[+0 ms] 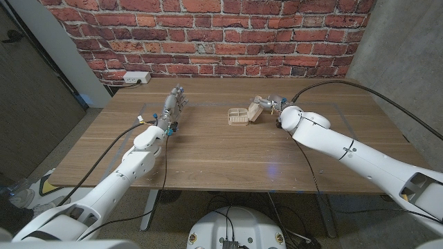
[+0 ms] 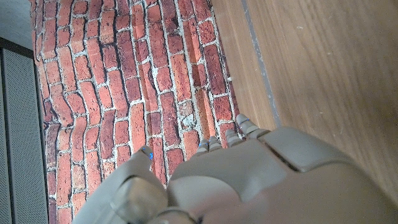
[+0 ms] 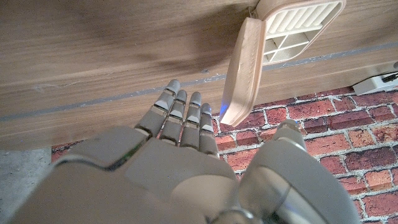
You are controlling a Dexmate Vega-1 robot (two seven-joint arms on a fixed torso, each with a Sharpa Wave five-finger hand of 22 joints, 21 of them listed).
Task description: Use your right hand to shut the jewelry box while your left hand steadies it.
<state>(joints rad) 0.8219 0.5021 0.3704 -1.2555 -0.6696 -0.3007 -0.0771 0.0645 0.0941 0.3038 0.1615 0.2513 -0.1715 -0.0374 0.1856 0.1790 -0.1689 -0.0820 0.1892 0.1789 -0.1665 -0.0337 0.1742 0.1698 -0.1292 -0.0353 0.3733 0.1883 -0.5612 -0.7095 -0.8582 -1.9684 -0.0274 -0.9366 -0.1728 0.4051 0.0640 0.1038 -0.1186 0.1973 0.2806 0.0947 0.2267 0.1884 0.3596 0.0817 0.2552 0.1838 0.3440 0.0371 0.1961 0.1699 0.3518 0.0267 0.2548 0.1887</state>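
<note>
The small beige jewelry box (image 1: 237,117) stands open near the middle of the table, its ribbed tray (image 3: 303,25) exposed and its lid (image 3: 239,71) raised on edge at the right side. My right hand (image 1: 267,105) is just right of and behind the lid, fingers (image 3: 186,115) stretched out and apart, their tips close beside the lid with a small gap; it holds nothing. My left hand (image 1: 174,105) is well to the left of the box, far from it, fingers (image 2: 239,130) straight and pointing at the brick wall, holding nothing.
A white power strip (image 1: 136,78) lies at the table's (image 1: 208,152) far left corner against the brick wall (image 1: 208,34). Black cables run along both arms. Bare wood stretches between the left hand and the box.
</note>
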